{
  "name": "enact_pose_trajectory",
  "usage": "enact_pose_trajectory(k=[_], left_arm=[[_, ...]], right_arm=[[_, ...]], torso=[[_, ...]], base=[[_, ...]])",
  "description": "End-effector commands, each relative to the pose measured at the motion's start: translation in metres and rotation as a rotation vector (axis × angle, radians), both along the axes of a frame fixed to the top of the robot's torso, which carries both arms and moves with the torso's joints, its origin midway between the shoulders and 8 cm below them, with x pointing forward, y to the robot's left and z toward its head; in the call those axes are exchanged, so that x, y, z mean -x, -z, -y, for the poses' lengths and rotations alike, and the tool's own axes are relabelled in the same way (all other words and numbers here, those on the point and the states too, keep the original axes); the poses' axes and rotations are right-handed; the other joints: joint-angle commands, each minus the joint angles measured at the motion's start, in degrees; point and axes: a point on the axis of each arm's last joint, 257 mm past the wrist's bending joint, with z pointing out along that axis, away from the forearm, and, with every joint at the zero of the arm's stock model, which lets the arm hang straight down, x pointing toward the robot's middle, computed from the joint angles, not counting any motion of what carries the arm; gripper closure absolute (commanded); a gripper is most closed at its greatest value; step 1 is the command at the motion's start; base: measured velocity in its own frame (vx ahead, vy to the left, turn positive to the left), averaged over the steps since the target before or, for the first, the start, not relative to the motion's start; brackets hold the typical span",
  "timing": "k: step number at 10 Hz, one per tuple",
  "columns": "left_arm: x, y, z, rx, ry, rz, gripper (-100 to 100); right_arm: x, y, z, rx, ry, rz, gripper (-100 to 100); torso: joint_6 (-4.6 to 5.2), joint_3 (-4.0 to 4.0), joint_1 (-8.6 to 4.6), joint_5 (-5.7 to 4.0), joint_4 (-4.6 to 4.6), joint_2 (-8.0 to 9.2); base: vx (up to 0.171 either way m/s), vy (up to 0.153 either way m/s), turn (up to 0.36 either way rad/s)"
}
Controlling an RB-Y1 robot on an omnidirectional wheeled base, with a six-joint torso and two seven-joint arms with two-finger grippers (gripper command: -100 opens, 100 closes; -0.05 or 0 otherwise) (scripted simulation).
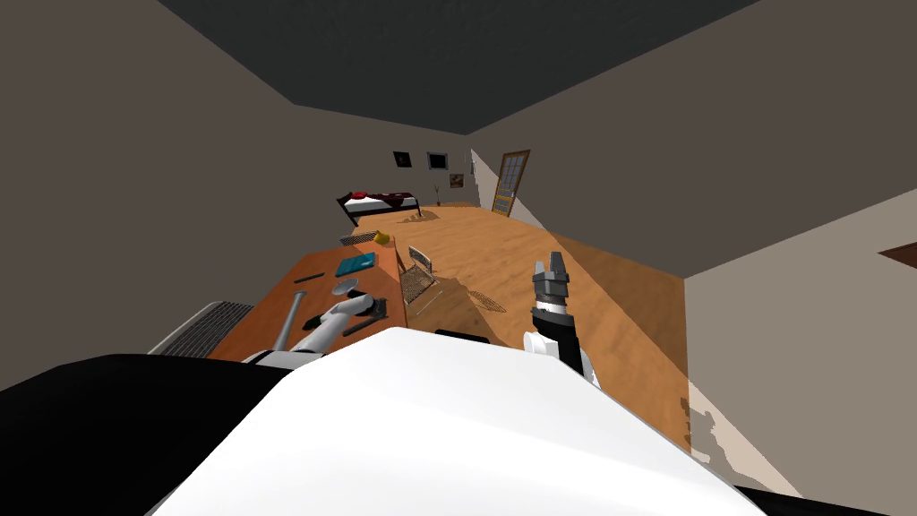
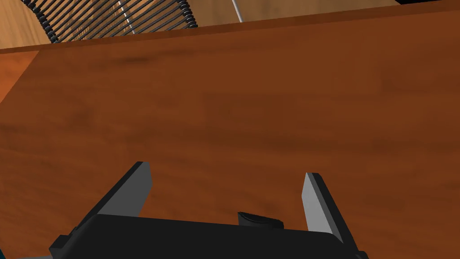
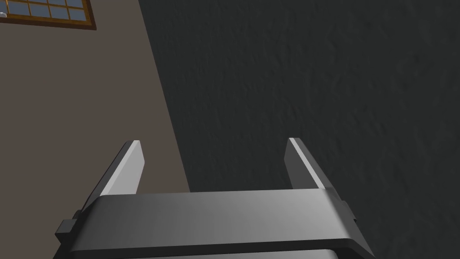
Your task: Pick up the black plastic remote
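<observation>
A dark, slim bar that looks like the black remote lies on the reddish-brown desk, near its right edge. My left gripper hovers just beyond it, low over the desktop. In the left wrist view the left gripper is open, and a rounded black end of the remote peeks over the gripper body, between the fingers but nearer one of them. The rest of it is hidden. My right gripper is raised over the floor at the right, open and holding nothing.
On the desk lie a teal book, a black pen, a grey disc, a grey cylinder and a yellow object. A wire-mesh chair stands at the desk's right side, also seen past the desk edge.
</observation>
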Motion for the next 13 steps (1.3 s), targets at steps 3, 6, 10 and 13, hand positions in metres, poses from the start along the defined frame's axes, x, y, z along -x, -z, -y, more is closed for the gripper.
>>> enact_pose_trajectory(k=[3,6,10,13], left_arm=[[0.041,0.011,-0.010,0.035,-0.019,-0.117,-100],[0.078,0.017,-0.016,0.068,-0.036,-0.212,-100],[0.093,0.020,-0.017,0.081,-0.041,-0.249,0],[0.123,0.028,-0.028,0.100,-0.153,-0.243,-100]], right_arm=[[0.000,0.000,0.000,0.000,0.000,0.000,0],[0.000,0.000,0.000,0.000,0.000,0.000,0],[0.000,0.000,0.000,0.000,0.000,0.000,0],[0.000,0.000,0.000,0.000,0.000,0.000,0]], torso=[[0.00,-0.02,0.04,0.02,-0.01,-0.03],[-0.01,-0.01,0.11,0.03,-0.01,-0.02],[0.01,-0.01,0.04,0.03,0.00,-0.02],[0.07,0.16,-0.10,-0.01,0.06,0.29]], base=[[0.019,0.058,-0.004],[0.021,0.074,0.006],[0.018,0.065,0.005],[-0.079,0.026,-0.377]])
